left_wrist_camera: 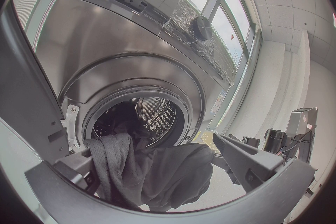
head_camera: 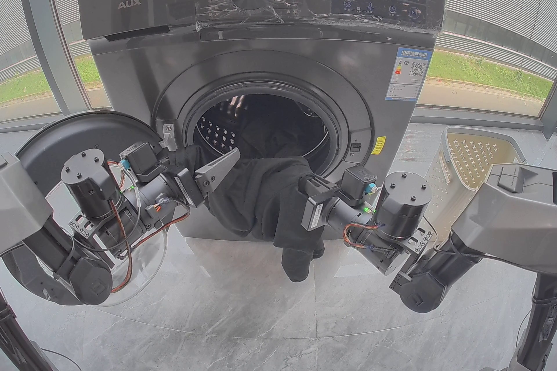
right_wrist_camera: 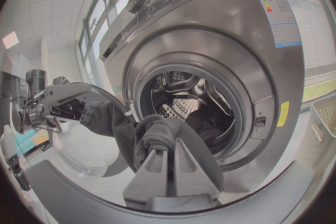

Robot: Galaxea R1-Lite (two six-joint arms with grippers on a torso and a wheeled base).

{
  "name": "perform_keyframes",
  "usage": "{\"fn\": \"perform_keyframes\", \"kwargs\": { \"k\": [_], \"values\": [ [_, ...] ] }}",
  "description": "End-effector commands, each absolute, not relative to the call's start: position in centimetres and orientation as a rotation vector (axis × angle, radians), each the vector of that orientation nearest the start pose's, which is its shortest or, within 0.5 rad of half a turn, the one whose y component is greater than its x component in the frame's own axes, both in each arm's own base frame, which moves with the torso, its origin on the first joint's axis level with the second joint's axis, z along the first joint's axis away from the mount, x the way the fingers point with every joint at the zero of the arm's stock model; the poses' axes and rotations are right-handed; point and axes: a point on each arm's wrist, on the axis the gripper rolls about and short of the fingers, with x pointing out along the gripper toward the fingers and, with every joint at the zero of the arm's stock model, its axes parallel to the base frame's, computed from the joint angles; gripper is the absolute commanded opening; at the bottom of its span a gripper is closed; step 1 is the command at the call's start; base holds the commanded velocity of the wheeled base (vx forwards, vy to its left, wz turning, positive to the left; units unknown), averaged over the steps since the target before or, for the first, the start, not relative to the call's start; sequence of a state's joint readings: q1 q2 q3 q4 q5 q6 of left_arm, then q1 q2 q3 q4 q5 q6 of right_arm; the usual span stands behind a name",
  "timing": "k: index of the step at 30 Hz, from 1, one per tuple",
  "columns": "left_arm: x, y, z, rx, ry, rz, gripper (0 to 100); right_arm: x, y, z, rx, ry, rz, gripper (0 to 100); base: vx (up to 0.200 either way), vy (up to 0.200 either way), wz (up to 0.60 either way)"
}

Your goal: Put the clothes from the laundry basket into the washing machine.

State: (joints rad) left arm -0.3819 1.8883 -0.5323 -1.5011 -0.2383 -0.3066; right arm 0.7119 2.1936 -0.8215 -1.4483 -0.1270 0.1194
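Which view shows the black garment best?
The head view: the black garment shows nearly whole, hanging out of the washing machine toward the floor. The left wrist view shows its end draped over a finger of the left gripper; the right wrist view shows a fold clamped in the right gripper.

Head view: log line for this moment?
black garment hanging out of washing machine | right tool shut on it | left tool open | door open
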Motion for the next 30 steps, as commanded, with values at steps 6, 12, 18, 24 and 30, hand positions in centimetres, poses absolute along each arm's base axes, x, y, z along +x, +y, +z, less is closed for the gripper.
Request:
{"fn": "perform_keyframes", "kwargs": {
  "k": [6, 12, 18, 24, 30],
  "values": [
    [28.3, -11.9, 13.9, -0.301, -0.029, -0.636, 100, 29.4, 25.0, 9.7, 0.155, -0.044, 0.588, 0, 0.000, 0.000, 0.00],
    [28.2, -11.8, 13.5, -0.298, -0.013, -0.635, 100, 29.6, 24.3, 10.5, 0.160, -0.059, 0.574, 0, 0.000, 0.000, 0.00],
    [29.1, -11.1, 11.7, -0.257, 0.031, -0.595, 100, 29.7, 23.4, 11.9, 0.171, -0.088, 0.562, 0, 0.000, 0.000, 0.00],
    [29.8, -10.7, 10.2, -0.201, 0.058, -0.569, 100, 30.0, 23.1, 11.9, 0.172, -0.091, 0.554, 0, 0.000, 0.000, 0.00],
    [29.7, -10.6, 10.0, -0.194, 0.065, -0.568, 100, 30.4, 22.7, 12.1, 0.180, -0.096, 0.535, 0, 0.000, 0.000, 0.00]
  ]
}}
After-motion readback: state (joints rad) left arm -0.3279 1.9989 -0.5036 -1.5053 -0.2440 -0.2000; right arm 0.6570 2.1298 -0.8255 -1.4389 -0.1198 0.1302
